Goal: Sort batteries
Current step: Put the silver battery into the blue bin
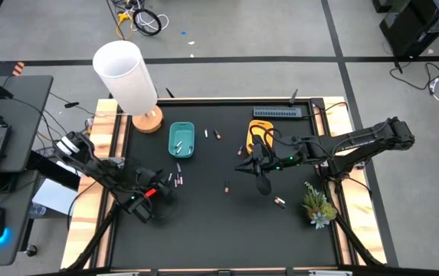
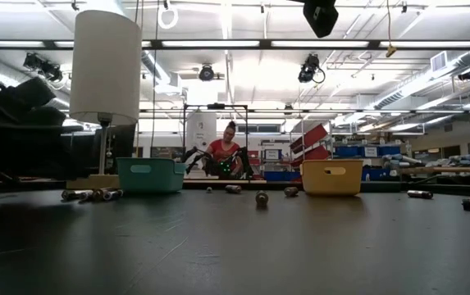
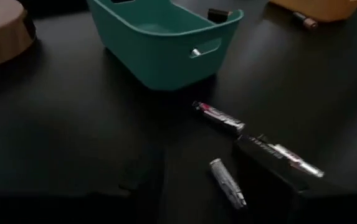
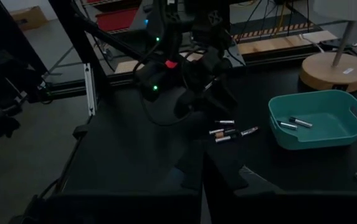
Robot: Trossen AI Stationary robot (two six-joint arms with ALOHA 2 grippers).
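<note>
Fingers (image 3: 271,180) of left gripper (image 1: 158,189) apparently spread over batteries (image 3: 218,116): light, rigid, slick, roll-prone, best pinched mid-barrel; right gripper (image 1: 251,167) indeterminate.

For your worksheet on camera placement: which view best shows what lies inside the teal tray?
The right wrist view: it looks down into the teal tray, showing two batteries inside. The high view shows them as tiny specks; the low view only the tray's wall; the left wrist view mostly its outside.
</note>
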